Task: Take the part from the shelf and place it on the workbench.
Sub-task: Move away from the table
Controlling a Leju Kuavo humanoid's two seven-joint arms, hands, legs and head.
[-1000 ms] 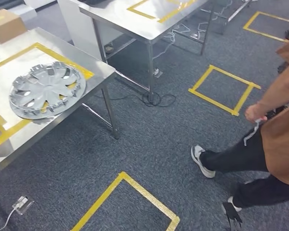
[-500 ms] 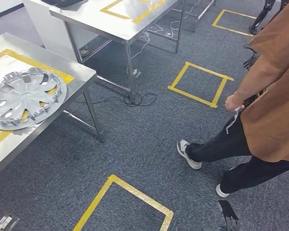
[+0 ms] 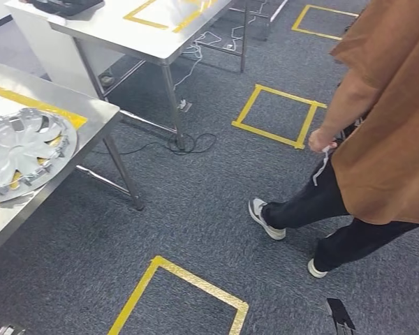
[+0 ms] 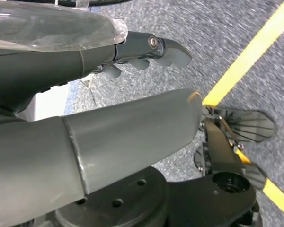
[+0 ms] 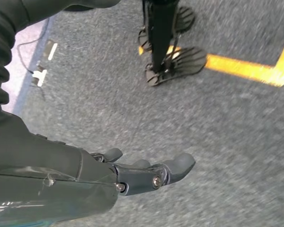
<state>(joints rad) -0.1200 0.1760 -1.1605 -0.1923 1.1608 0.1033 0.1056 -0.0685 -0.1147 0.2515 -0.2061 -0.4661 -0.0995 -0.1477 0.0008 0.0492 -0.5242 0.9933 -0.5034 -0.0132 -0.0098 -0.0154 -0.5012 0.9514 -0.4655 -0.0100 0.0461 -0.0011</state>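
Grey carpet marked with yellow tape squares [image 3: 273,115] fills the room between steel tables. On the near table [image 3: 99,115], at the robot's left, a silver hubcap [image 3: 20,150] lies flat over a yellow tape outline, partly cut off by the picture's edge. If that table is the workbench, the part looks already delivered, though no shelf is visible to confirm it.

Both arms hang down. The left hand [image 4: 133,123] points at the floor, thumb and dark fingers [image 4: 165,49] apart with nothing between them. The right hand [image 5: 144,172] hangs likewise — fingers loosely extended over bare carpet, holding nothing. The hubcap lies up and to the left of both hands, the left one being nearer; a round disc, it has no long axis to align with.

A person in a brown top [image 3: 392,118] strides across the right side — worth avoiding in any turn. The wrist views show the floor and tape under the robot, while the head view alone gives the hubcap's place.
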